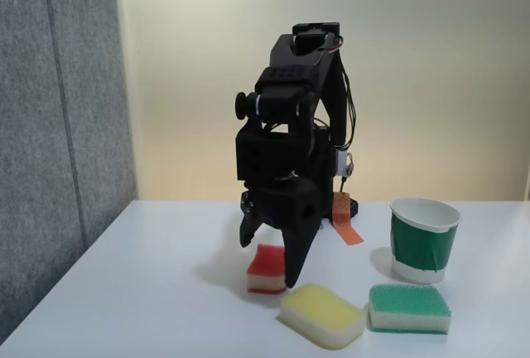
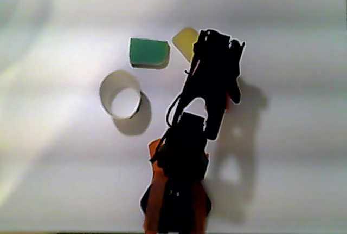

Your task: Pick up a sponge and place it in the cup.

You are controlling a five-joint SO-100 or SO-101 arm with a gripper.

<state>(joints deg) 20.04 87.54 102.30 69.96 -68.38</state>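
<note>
Fixed view: the black arm [image 1: 290, 134] stands at the back of the white table [image 1: 124, 292], bent forward so its gripper [image 1: 269, 258] points down at the sponge [image 1: 265, 265]. One long finger [image 1: 296, 260] reaches the table just at the red-topped sponge's 3 o'clock side, partly covering it; the shorter finger [image 1: 248, 232] hangs at the sponge's 11 o'clock, above its top. The jaws stand spread, straddling the sponge without visibly pinching it. The sponge lies flat on the table, red layer up, cream layer beneath.

From the sponge, a yellow sponge [image 1: 323, 315] lies near at about 4 o'clock, and a green-topped sponge [image 1: 409, 307] sits further out at 3 o'clock. The cup [image 1: 423, 239] stands upright and open, behind the green-topped sponge at its 12 o'clock.

Seen from above in the other view, the arm [image 2: 190, 153] covers the red sponge. The cup [image 2: 111, 85] sits at the arm's 9 o'clock, with the green-topped sponge [image 2: 148, 51] at the cup's 1 o'clock and the yellow sponge [image 2: 185, 40] just beside it, partly under the gripper [image 2: 217, 47].
</note>
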